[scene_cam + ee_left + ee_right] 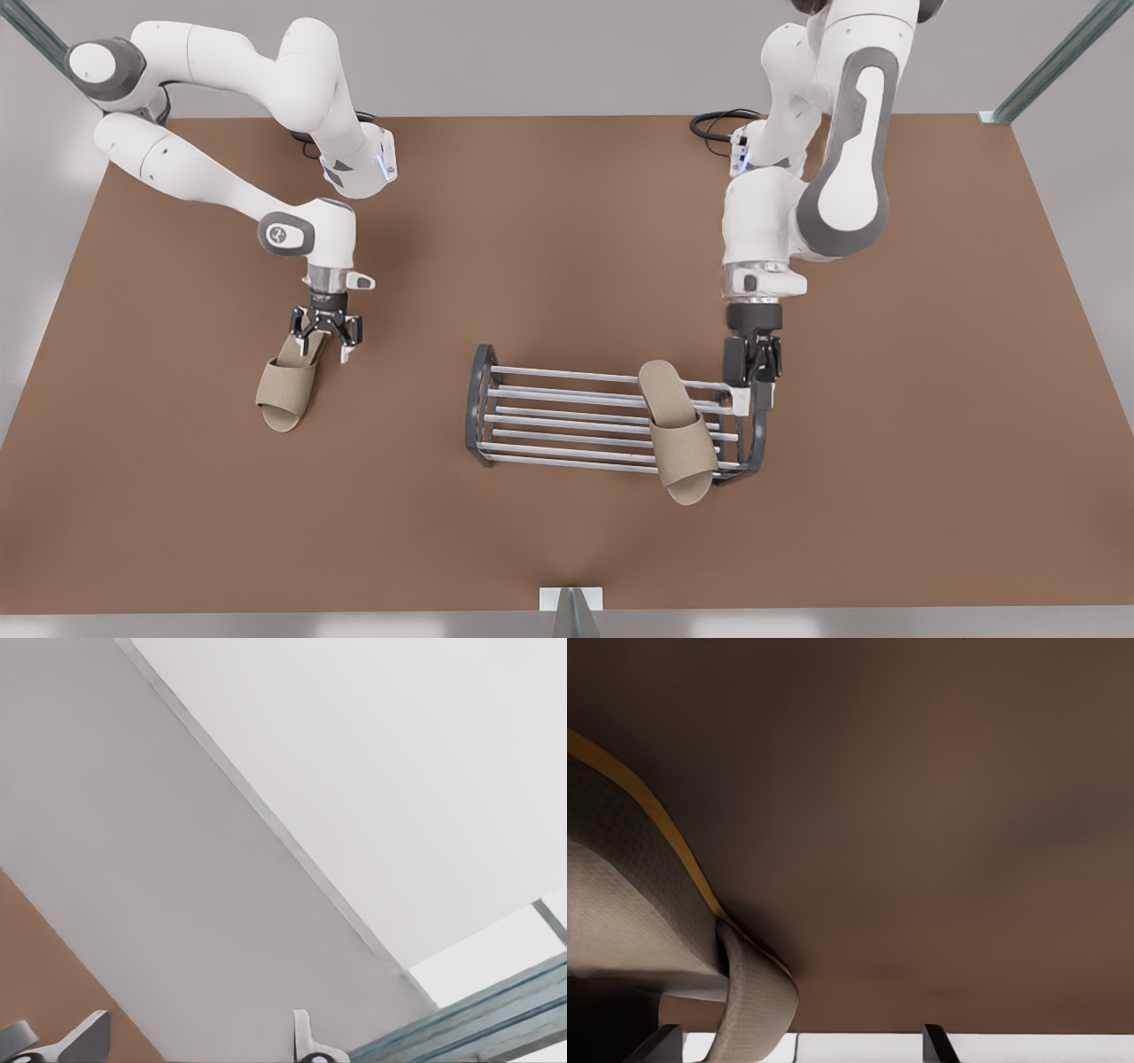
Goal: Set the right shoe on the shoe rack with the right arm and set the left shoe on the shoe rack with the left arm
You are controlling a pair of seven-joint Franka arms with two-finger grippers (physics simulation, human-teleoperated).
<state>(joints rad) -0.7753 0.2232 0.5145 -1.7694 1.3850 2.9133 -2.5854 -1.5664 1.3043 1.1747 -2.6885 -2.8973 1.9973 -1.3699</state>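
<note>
The right shoe [285, 390], a beige woven slipper, lies on the brown table at the front view's left, toe toward the near edge. My right gripper [326, 350] hangs open over its heel, one finger beside the heel. In the right wrist view the slipper [629, 904] curves close past the open right gripper [799, 1047]. The left shoe [678, 430] rests across the silver bars of the shoe rack [567, 416], near the rack's end at the front view's right, toe overhanging the front. My left gripper [760, 394] hangs open beside that end, apart from the slipper; its fingers [89, 1036] hold nothing.
The brown table [567, 221] spreads wide around the rack. Black cables [718, 124] lie at its far edge by the arm bases. Metal frame posts [1045, 71] stand at the far corners, and a small bracket [571, 602] sits at the near edge.
</note>
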